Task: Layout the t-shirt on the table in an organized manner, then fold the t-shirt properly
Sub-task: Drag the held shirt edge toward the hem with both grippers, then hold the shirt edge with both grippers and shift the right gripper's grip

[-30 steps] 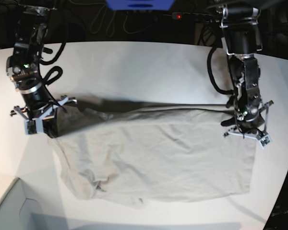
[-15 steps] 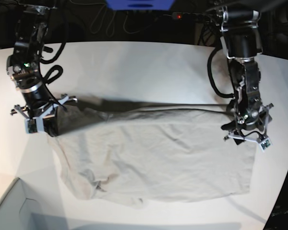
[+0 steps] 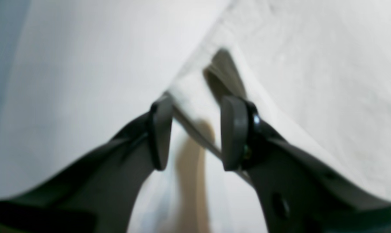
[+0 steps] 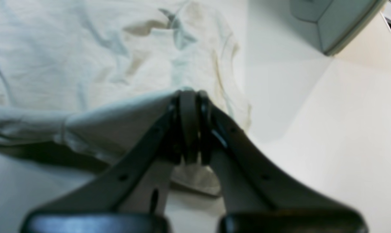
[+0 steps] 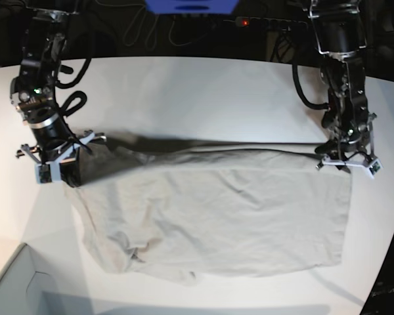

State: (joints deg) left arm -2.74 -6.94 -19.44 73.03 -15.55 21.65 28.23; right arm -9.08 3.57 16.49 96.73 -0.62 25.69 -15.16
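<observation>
The t-shirt (image 5: 217, 216) lies spread across the white table (image 5: 184, 98), mostly flat, with rumpled folds toward the lower-left corner of the base view and a straight edge along its right side. Right gripper (image 4: 190, 126) — on the base view's left — has its pads pressed together on a bunched corner of the fabric; the cloth drapes away from the pinch in a taut ridge and hangs slightly off the tabletop there. In the base view this gripper (image 5: 52, 164) sits at the shirt's upper-left corner, casting a dark shadow behind the raised cloth. Left gripper (image 3: 195, 132) stands at the shirt's opposite upper corner (image 5: 345, 161); its two pads are apart, with the shirt's hem edge running between them. Whether either pad touches the hem is unclear — the wrist view is blurred. A pale grey box corner (image 5: 13, 289) shows at the lower left of the base view, just clear of the shirt.
</observation>
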